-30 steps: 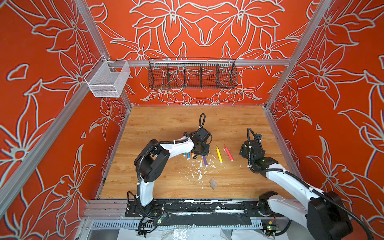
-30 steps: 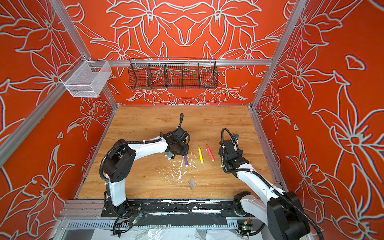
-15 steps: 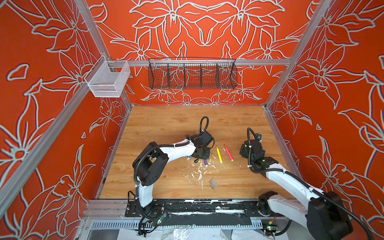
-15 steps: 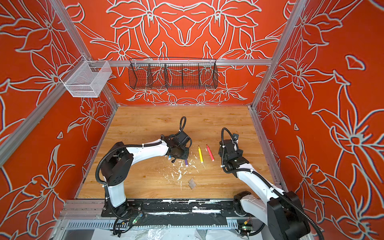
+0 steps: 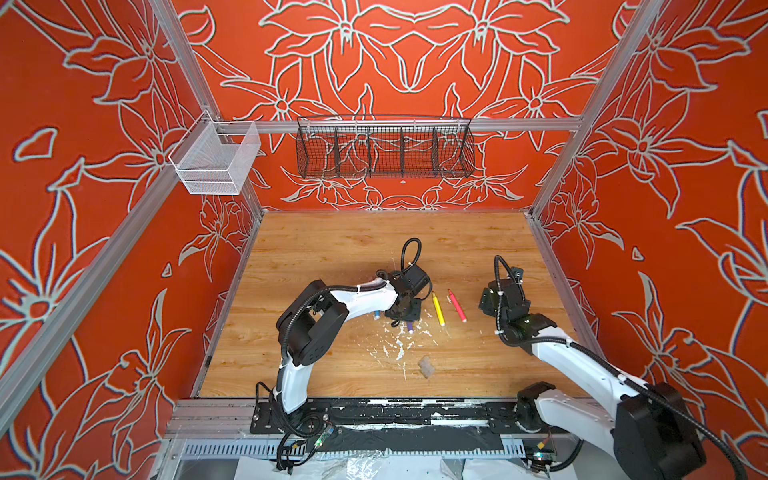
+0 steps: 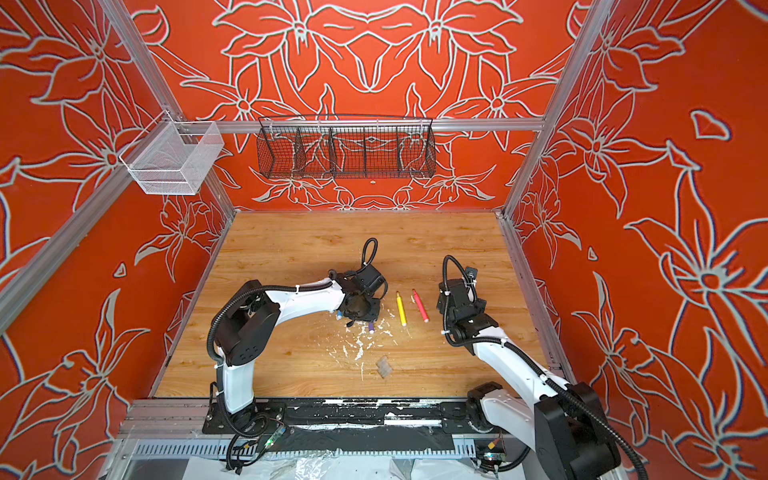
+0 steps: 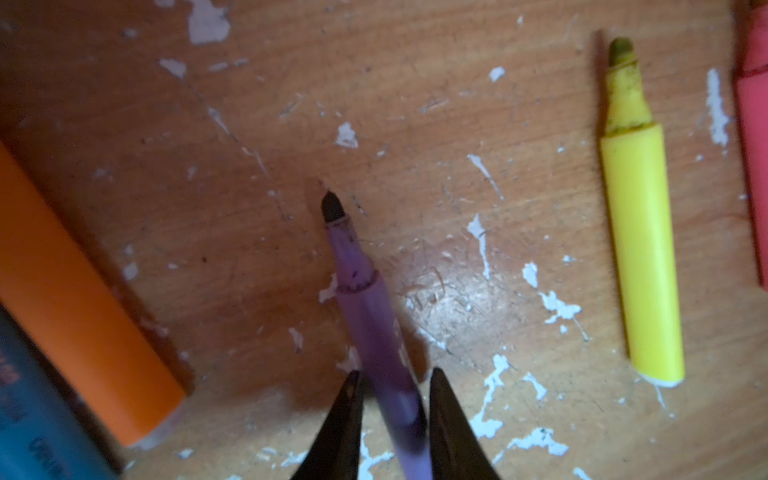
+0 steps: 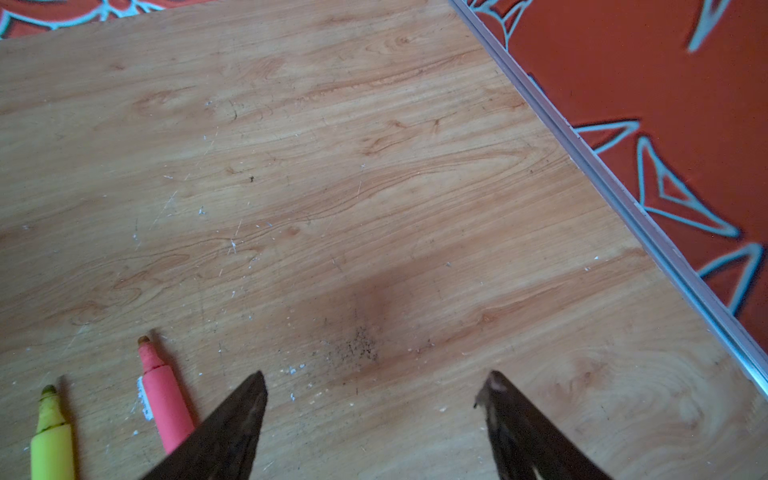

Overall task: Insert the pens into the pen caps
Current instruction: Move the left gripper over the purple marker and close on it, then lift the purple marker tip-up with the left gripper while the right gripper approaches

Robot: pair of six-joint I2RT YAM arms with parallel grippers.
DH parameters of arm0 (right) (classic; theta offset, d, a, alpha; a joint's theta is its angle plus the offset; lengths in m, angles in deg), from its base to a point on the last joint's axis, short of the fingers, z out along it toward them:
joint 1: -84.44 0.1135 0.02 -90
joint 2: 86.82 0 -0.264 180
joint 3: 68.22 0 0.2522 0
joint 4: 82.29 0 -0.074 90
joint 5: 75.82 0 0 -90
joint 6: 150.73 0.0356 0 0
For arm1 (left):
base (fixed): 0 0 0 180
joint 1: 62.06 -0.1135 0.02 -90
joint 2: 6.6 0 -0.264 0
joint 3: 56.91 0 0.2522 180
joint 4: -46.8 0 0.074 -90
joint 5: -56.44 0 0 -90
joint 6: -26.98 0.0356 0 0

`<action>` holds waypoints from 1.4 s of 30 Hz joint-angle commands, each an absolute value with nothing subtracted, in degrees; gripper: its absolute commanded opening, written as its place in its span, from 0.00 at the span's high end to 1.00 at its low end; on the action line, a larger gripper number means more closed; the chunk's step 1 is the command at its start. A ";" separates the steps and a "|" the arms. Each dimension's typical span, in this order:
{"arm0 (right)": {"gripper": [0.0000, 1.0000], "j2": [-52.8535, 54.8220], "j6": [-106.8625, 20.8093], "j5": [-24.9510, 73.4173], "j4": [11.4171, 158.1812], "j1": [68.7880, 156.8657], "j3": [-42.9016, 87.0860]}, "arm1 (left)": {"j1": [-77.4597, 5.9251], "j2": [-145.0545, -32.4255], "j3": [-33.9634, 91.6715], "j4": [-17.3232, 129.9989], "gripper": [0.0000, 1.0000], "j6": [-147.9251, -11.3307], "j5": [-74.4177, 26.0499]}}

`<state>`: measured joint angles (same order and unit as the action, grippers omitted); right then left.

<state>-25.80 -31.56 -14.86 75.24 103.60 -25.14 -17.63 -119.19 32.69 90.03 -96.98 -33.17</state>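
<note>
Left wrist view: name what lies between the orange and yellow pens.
The purple pen, between the left claw's open fingers; the left wrist view shows it.

Table (image 8: 374, 166): wood-grain laminate, smooth, low sheen; fine scratches, scuffs. White flecks (image 7: 490, 390): flaky, matt, paint-like. Yellow pen (image 7: 642, 257): opaque plastic, smooth, satin; neck grubby. Purple pen (image 7: 374, 328): plastic, slightly translucent; dark felt-like tip. Orange pen (image 7: 75, 299), pink-red pen (image 8: 164, 399): smooth matt plastic. Pen caps (image 5: 426, 367): clear plastic, finish too small to tell. Black wire basket (image 5: 384, 149): metal, matt. White mesh basket (image 5: 216, 162): fine metal mesh. Frame rail (image 8: 623, 199): bare metal, aluminium look. Left arm shell (image 5: 365, 299): white plastic, glossy.
</note>
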 commanded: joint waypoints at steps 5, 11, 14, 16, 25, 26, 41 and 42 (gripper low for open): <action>0.16 -25.82 -30.84 -14.78 74.98 103.36 -23.67 | -17.14 -123.04 35.02 93.49 0.84 -98.18 -32.87; 0.16 -26.37 -30.84 -14.73 74.91 103.34 -23.84 | -17.14 -124.14 36.37 94.23 1.00 -97.33 -32.33; 0.16 -27.33 -30.93 -13.73 74.97 103.34 -24.08 | -17.14 -123.25 36.48 94.13 1.00 -96.19 -31.67; 0.16 -28.02 -30.08 -11.56 74.88 103.34 -23.97 | -17.14 -121.90 36.16 93.38 1.00 -94.82 -31.20; 0.22 -30.44 -20.33 14.92 82.80 106.81 -22.28 | -17.21 -107.83 26.15 82.13 1.00 -88.22 -33.47; 0.22 -30.86 -19.43 16.14 84.19 108.08 -22.42 | -17.22 -105.79 24.24 79.72 1.00 -87.80 -33.10; 0.25 -29.52 -11.98 18.71 98.76 125.20 -21.65 | -17.19 -90.01 7.84 58.60 1.00 -82.25 -23.33; 0.26 -28.92 -11.88 18.44 99.29 125.77 -21.36 | -17.22 -89.73 7.53 58.17 1.00 -82.09 -22.88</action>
<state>-30.07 -14.12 17.71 95.02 124.39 -23.09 -17.39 -91.50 8.05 62.45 -83.71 -25.39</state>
